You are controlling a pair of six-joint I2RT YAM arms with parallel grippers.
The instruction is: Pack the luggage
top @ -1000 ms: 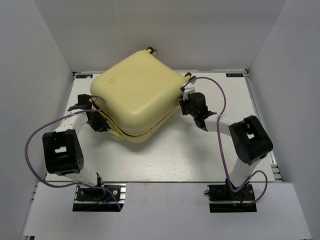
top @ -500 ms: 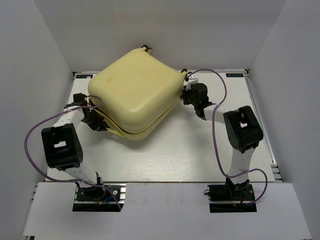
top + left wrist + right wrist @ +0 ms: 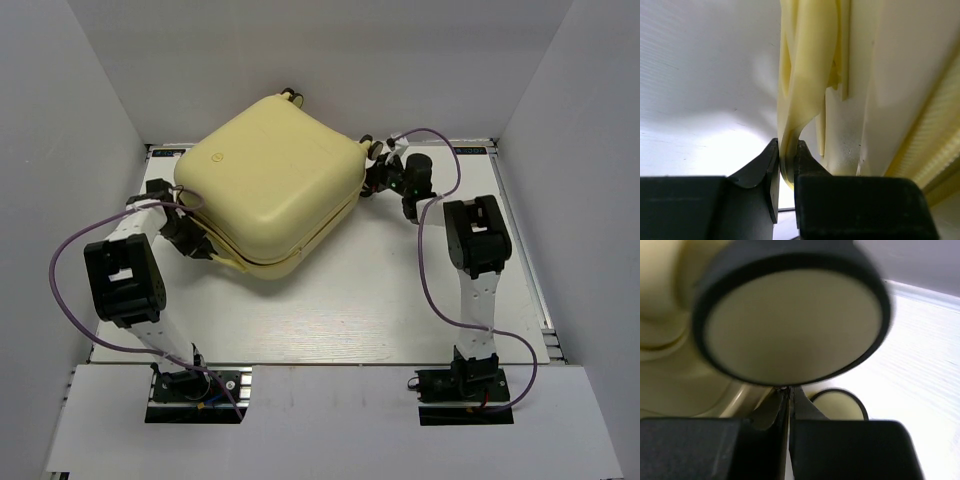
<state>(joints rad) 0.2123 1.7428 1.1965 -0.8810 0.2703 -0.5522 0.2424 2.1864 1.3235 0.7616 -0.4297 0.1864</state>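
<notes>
1. Two grippers flank the closed suitcase (image 3: 270, 190), which lies in the upper centre.
2. Left gripper (image 3: 785, 165) pinches its yellow strap (image 3: 802, 85) at the left edge.
3. Right gripper (image 3: 788, 395), closed on nothing, sits by a wheel (image 3: 790, 322) at the right corner.

Left end effector (image 3: 786, 167) clamping; right end effector (image 3: 789, 401) closed.

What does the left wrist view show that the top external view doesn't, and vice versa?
Left wrist only: the left gripper pinching a thin pale yellow strip at the edge of the pale yellow hard-shell suitcase. Top external only: the suitcase whole, and the right gripper beside a small caster wheel. Both: its shell and the white table.
</notes>
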